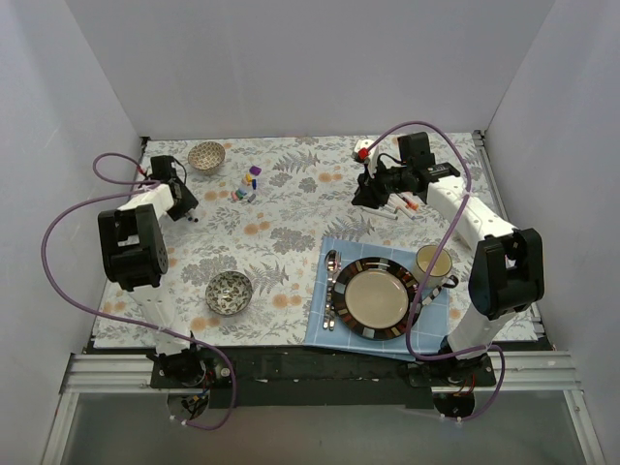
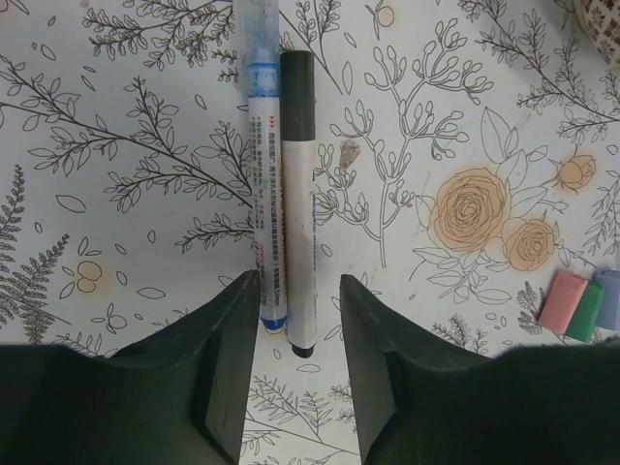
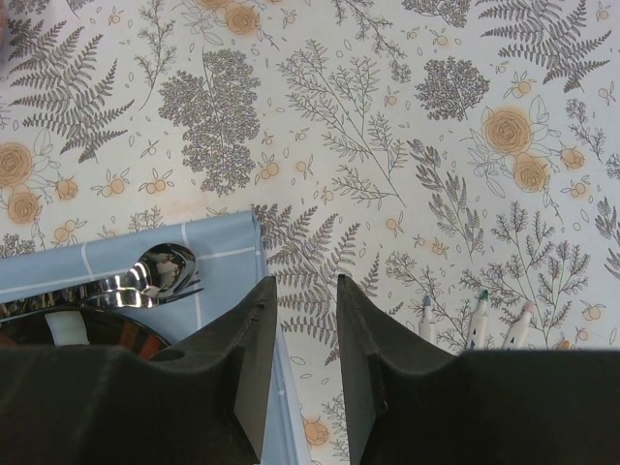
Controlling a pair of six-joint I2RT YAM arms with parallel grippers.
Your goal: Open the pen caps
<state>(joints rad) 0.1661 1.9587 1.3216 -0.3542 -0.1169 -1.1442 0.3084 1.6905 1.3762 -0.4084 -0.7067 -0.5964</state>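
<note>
Left wrist view: the left gripper (image 2: 295, 291), jaws apart, straddles two pens (image 2: 300, 213) at frame centre, caps (image 2: 297, 97) toward the top, apparently to pin one for uncapping; the right gripper (image 3: 305, 291) gapes empty.

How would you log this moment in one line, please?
left fingers: open, straddling blue pen and black pen, both capped | right fingers: open, empty, above tablecloth | several uncapped pens nearby
</note>
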